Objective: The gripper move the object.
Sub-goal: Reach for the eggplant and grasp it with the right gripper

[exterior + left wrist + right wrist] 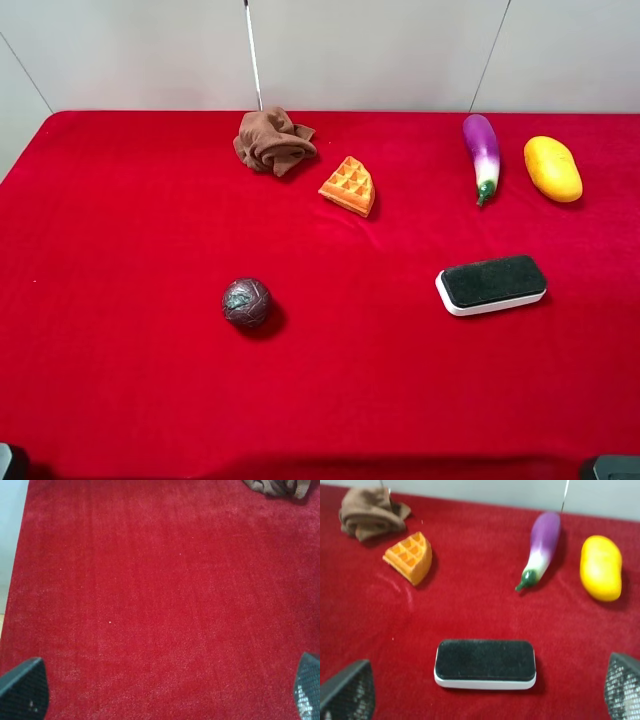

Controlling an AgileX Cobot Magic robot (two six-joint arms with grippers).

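The purple eggplant point(482, 150) lies at the back right of the red table, its green stem tip pointing toward the front. In the right wrist view the eggplant point(542, 542) lies far ahead of my right gripper point(484, 702), beyond a black eraser. The right gripper is open and empty, with only its fingertips point(347, 690) showing. My left gripper point(165, 697) is open and empty over bare red cloth at the front left, far from the eggplant.
A yellow mango point(553, 168) lies just right of the eggplant. A black-topped white eraser point(492, 284) sits in front of them. An orange waffle piece point(349, 185) and a crumpled brown cloth point(273, 141) are at the back centre. A dark ball point(247, 302) sits left of centre.
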